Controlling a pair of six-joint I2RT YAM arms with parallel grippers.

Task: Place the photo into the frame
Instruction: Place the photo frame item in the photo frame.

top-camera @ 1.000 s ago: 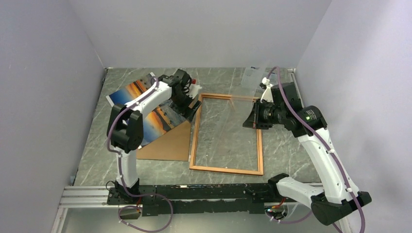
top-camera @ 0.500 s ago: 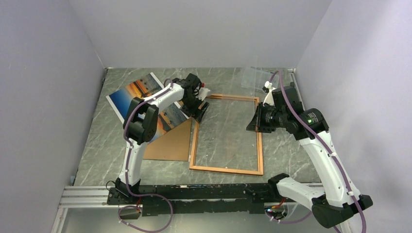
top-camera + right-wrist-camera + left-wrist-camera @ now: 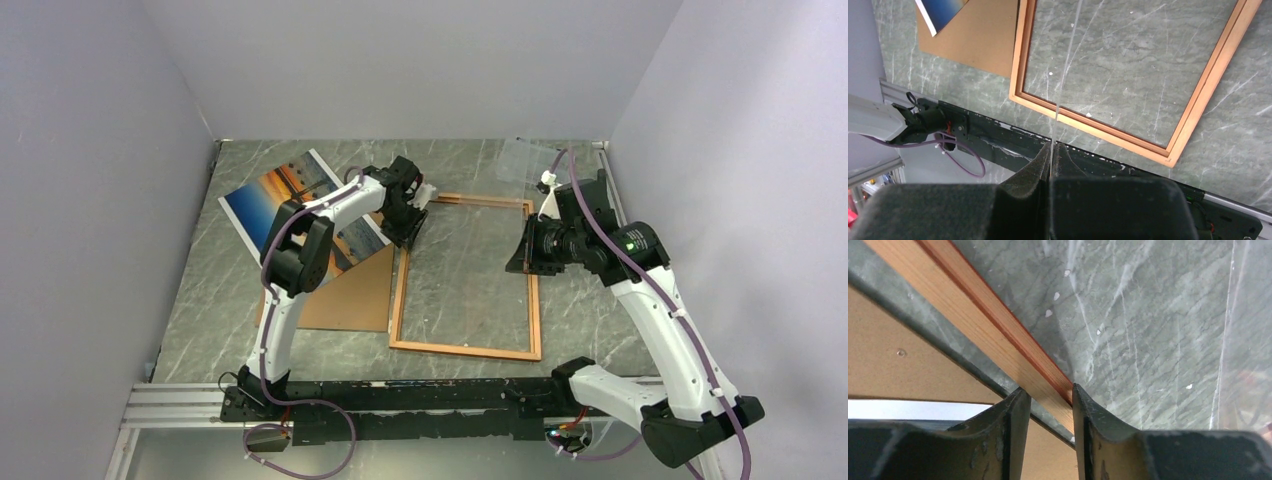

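The frame (image 3: 465, 348) lies flat mid-table, its thin orange-brown rail (image 3: 973, 305) running diagonally through the left wrist view. My left gripper (image 3: 412, 215) sits at the frame's far left corner, its fingers (image 3: 1015, 415) closed on either side of that rail (image 3: 1046, 390). The photo (image 3: 290, 195), an orange sunset print, lies face up at the far left, partly under the left arm. My right gripper (image 3: 522, 250) hovers over the frame's right side, shut (image 3: 1052, 145) on a thin clear pane (image 3: 1065, 65) seen edge-on.
A brown backing board (image 3: 345, 290) lies left of the frame, overlapped by the photo's near corner. The clear pane's far end (image 3: 525, 160) reaches toward the back right corner. The black mounting rail (image 3: 400, 395) runs along the near edge. Grey walls close in three sides.
My left arm swung right from over the photo to the frame's far left corner, and its jaws closed in around the rail. The right gripper drifted slightly with the pane.
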